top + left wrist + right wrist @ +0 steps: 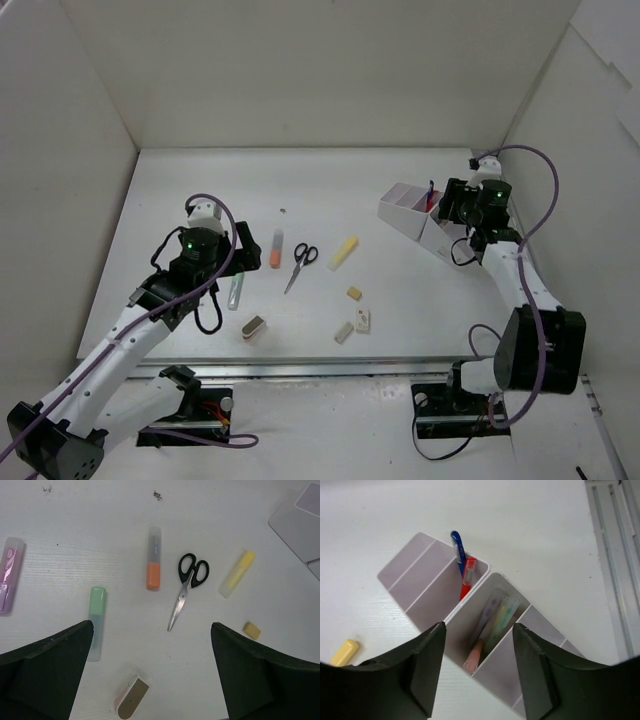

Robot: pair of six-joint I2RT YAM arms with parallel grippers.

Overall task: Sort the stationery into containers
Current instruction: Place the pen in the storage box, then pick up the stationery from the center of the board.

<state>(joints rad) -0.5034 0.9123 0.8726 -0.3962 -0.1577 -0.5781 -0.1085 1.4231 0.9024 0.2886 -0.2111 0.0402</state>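
Note:
Loose stationery lies on the table: black-handled scissors [187, 587], an orange marker [153, 565], a pale-green marker [96, 620], a yellow marker [236, 573], a beige eraser [251, 630] and a small block [131, 697]. My left gripper [151, 624] hangs wide open above them, holding nothing, with the block just below its gap. Over the white containers [425, 592] my right gripper [479, 630] is open and empty. Beneath it, one compartment holds several markers [492, 625]. A blue pen [457, 550] and a red pen [466, 577] stand in the neighbouring tray.
A purple marker [10, 572] lies at the far left of the left wrist view. Two more erasers [353, 326] rest near the table's front edge. White walls enclose the table [420, 300] at the back and sides. A metal rail [615, 565] runs along the right.

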